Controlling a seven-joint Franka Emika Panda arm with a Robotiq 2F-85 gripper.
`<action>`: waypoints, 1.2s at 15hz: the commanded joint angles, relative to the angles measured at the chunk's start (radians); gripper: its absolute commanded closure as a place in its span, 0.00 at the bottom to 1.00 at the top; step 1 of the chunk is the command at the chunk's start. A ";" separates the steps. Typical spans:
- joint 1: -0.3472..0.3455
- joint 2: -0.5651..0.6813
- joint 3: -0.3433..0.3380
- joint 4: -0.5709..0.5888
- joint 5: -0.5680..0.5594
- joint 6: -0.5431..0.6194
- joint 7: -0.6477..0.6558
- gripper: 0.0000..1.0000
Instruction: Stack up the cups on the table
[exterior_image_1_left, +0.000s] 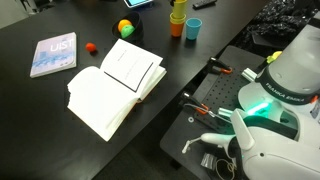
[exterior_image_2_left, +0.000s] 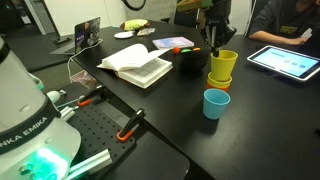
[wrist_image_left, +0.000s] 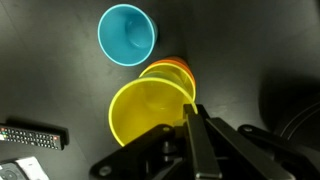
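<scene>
On the black table (exterior_image_2_left: 180, 130), a yellow cup (exterior_image_2_left: 223, 62) sits tilted in the top of a stack with an orange cup (exterior_image_2_left: 220, 82) at the bottom. A light blue cup (exterior_image_2_left: 216, 103) stands upright beside the stack. My gripper (exterior_image_2_left: 214, 45) is above the stack, shut on the yellow cup's rim. In the wrist view my gripper's fingers (wrist_image_left: 190, 110) pinch the rim of the yellow cup (wrist_image_left: 148, 112). The orange cup's rim (wrist_image_left: 180, 68) shows behind it and the blue cup (wrist_image_left: 127, 34) is apart. The stack (exterior_image_1_left: 177, 18) and blue cup (exterior_image_1_left: 193, 28) also show in an exterior view.
An open book (exterior_image_1_left: 115, 85) lies mid-table, with a closed book (exterior_image_1_left: 53, 54) further along. A yellow-green ball (exterior_image_1_left: 125, 27) and a small red ball (exterior_image_1_left: 90, 46) lie near them. A tablet (exterior_image_2_left: 285, 62) lies beyond the cups. The robot base plate holds tools (exterior_image_1_left: 205, 105).
</scene>
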 joint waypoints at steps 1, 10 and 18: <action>-0.001 -0.013 -0.014 -0.030 -0.041 0.065 0.008 0.96; 0.013 -0.038 -0.024 -0.026 -0.083 0.011 0.061 0.29; -0.014 -0.190 0.021 -0.131 0.120 0.005 -0.143 0.00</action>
